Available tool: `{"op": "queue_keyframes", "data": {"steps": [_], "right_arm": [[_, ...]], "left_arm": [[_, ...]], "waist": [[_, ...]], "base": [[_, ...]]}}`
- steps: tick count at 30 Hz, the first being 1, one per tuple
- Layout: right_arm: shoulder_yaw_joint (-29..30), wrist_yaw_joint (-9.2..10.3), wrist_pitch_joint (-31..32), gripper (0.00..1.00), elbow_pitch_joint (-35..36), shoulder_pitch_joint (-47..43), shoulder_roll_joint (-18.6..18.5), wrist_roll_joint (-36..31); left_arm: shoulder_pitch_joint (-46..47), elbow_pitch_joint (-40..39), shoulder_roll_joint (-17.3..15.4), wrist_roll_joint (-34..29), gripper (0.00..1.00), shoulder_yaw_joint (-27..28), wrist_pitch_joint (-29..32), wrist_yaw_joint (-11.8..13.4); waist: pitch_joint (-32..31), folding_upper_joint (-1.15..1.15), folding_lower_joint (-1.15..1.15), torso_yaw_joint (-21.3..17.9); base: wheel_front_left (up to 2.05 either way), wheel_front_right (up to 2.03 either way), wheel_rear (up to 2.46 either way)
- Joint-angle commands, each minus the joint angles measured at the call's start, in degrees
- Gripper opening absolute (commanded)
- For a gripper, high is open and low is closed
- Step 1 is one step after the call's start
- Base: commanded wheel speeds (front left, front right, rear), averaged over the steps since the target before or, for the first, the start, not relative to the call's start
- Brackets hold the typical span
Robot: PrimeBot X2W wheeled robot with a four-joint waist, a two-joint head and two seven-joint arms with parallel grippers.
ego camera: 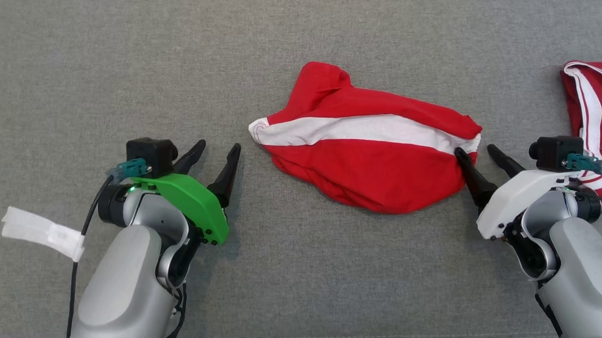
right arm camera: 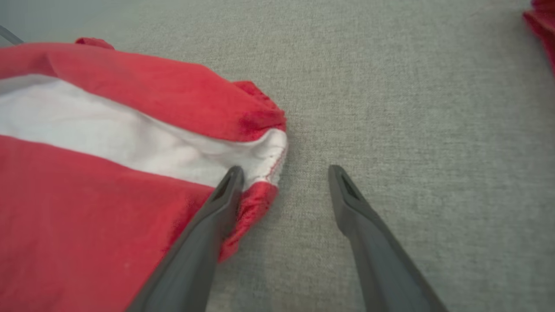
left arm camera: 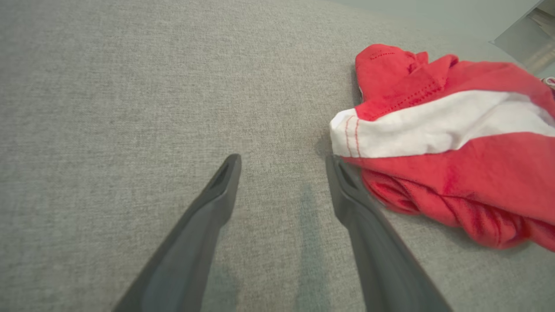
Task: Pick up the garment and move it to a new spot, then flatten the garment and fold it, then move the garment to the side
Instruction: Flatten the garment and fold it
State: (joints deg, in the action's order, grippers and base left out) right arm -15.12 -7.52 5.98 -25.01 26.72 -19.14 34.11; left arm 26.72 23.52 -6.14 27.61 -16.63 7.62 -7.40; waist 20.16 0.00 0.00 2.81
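A second red, white-trimmed garment (ego camera: 596, 99) lies far right on the grey surface (ego camera: 134, 58). The red-and-white garment (ego camera: 367, 141) sits bunched mid-surface. The right end effector (ego camera: 473, 149), spread and empty, touches its right edge; the left end effector (ego camera: 219, 147), likewise spread, is just beside its left end.

- Left gripper (ego camera: 219, 145): green wrist shell; two dark fingers spread wide, pointing up and slightly right, nothing clamped.
- Right gripper (ego camera: 473, 149): white wrist shell; fingers spread wide, pointing up and left, nothing clamped.
- Left forearm (ego camera: 122, 283) and right forearm (ego camera: 582, 279): grey, rising from the lower corners, leaning inward.
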Motion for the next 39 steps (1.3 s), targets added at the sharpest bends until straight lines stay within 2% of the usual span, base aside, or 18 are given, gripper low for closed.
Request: {"op": "queue_keyframes", "data": {"steps": [1, 8, 9, 11, 13, 14, 16, 18, 24, 27, 32, 35, 39], "right_arm": [[-1.1, 0.06, 0.1, 1.0, -0.5, 0.7, -0.7, 1.0], [-6.0, 0.05, -1.5, 1.0, -1.7, 2.2, -2.4, 4.9], [-6.5, 0.06, -1.6, 0.93, -1.9, 2.4, -2.7, 5.3], [-7.7, 0.05, -1.8, 0.44, -2.2, 2.9, -3.1, 6.0], [-8.6, 0.03, -2.3, 0.36, -2.3, 3.4, -3.5, 6.5], [-8.6, 0.03, -2.3, 0.36, -2.3, 3.4, -3.5, 6.5], [-9.6, 0.03, -2.3, 0.22, -2.5, 3.7, -3.9, 7.1], [-10.3, 0.04, -2.6, 0.15, -2.6, 3.9, -4.4, 7.7], [-12.1, 0.07, -3.3, 0.1, -3.1, 4.5, -5.3, 9.4], [-13.0, 0.08, -3.6, 0.01, -3.3, 4.8, -5.7, 10.0], [-14.2, 0.08, -4.2, 0.0, -3.7, 5.1, -6.2, 10.7], [-14.9, 0.09, -4.4, 0.0, -4.0, 5.2, -6.5, 11.1], [-15.7, 0.09, -4.8, 0.0, -4.3, 5.2, -6.7, 11.7]], "left_arm": [[1.6, 0.3, 0.0, 0.3, 1.0, -0.5, 0.3, -0.2], [4.7, 0.5, 0.8, 3.4, 1.0, -3.3, 0.3, -0.2], [5.0, 0.4, 0.8, 3.8, 1.0, -3.8, 0.4, -0.2], [5.5, 0.6, 0.8, 4.7, 1.0, -4.8, 0.9, -0.2], [5.9, 0.8, 0.6, 5.3, 1.0, -5.3, 1.1, -0.2], [5.9, 0.8, 0.6, 5.3, 1.0, -5.3, 1.1, -0.2], [6.2, 1.0, 0.5, 5.9, 1.0, -5.7, 1.3, -0.2], [6.2, 1.2, 0.3, 6.4, 1.0, -6.2, 1.7, -0.2], [6.6, 2.8, -0.1, 7.5, 1.0, -6.7, 1.8, -0.2], [7.4, 4.7, -0.3, 7.5, 1.0, -6.7, 2.1, 0.0], [9.1, 7.2, 0.6, 9.4, 1.0, -6.5, 2.1, -0.1], [9.8, 7.9, 1.2, 12.1, 1.0, -6.3, 2.9, -0.1], [9.9, 6.1, 2.0, 19.5, 1.0, -6.1, 5.6, -0.1]], "waist": [[0.6, 0.0, 0.0, 0.6], [1.5, 0.0, 0.0, 0.7], [1.6, 0.0, 0.0, 0.7], [1.7, 0.0, 0.0, 0.6], [1.6, 0.0, 0.0, 0.4], [1.6, 0.0, 0.0, 0.4], [1.5, 0.0, 0.0, 0.2], [1.4, 0.0, 0.0, 0.0], [1.4, 0.0, 0.0, -0.6], [1.5, 0.0, 0.0, -0.8], [1.4, 0.0, 0.0, -1.3], [1.3, 0.0, 0.0, -1.6], [1.1, 0.0, 0.0, -2.0]], "base": [[0.0, 0.0, 0.0], [0.0, 0.0, 0.0], [0.0, 0.0, 0.0], [0.0, 0.0, 0.0], [0.0, 0.0, 0.0], [0.0, 0.0, 0.0], [0.0, 0.0, 0.0], [0.0, 0.0, 0.0], [0.0, 0.0, 0.0], [0.0, 0.0, 0.0], [0.0, 0.0, 0.0], [0.0, 0.0, 0.0], [0.0, 0.0, 0.0]]}}
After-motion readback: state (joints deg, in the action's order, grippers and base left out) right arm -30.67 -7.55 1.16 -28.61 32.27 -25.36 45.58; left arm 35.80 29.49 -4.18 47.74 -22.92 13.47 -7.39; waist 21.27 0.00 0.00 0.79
